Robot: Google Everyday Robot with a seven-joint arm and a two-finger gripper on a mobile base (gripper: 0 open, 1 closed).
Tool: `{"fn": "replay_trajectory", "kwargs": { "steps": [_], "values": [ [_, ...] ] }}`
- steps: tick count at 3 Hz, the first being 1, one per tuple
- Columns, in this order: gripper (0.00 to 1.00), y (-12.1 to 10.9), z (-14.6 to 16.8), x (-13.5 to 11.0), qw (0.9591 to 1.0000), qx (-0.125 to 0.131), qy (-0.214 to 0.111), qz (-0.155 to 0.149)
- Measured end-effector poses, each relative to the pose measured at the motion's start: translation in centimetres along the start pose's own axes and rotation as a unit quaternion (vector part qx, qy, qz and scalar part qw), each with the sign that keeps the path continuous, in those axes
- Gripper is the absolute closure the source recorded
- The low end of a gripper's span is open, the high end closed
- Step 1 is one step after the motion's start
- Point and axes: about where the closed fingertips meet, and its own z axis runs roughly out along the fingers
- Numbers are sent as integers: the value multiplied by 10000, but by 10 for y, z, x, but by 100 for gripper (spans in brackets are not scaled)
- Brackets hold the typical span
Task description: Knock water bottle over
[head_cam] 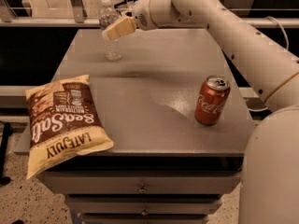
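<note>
End effector (117,29) is held at the upper body of the water bottle (113,49), which stands upright at the far left of the table (163,83); whether it is apart or together cannot be told. Contact is judged imminent, and a firm leftward sweep is called for.

1 view — high before the table (159,83), looking down; gripper (118,28) far-left beside water bottle (113,48).

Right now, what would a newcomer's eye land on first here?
The big white arm reaching in from the right, its gripper at the upright water bottle on the table's far left. Then the large Late July chip bag overhanging the near-left edge, and the red Coca-Cola can standing near the right edge.
</note>
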Motion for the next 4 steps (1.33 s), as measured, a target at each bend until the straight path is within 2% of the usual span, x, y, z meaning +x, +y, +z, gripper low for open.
{"fn": "replay_trajectory", "kwargs": {
  "steps": [1,2,4],
  "values": [
    [0,5,21,-2,9999,-19,-61,101],
    [9,9,34,-1,9998,-37,-75,203],
    [56,10,38,7,9993,19,-30,370]
  ]
}}
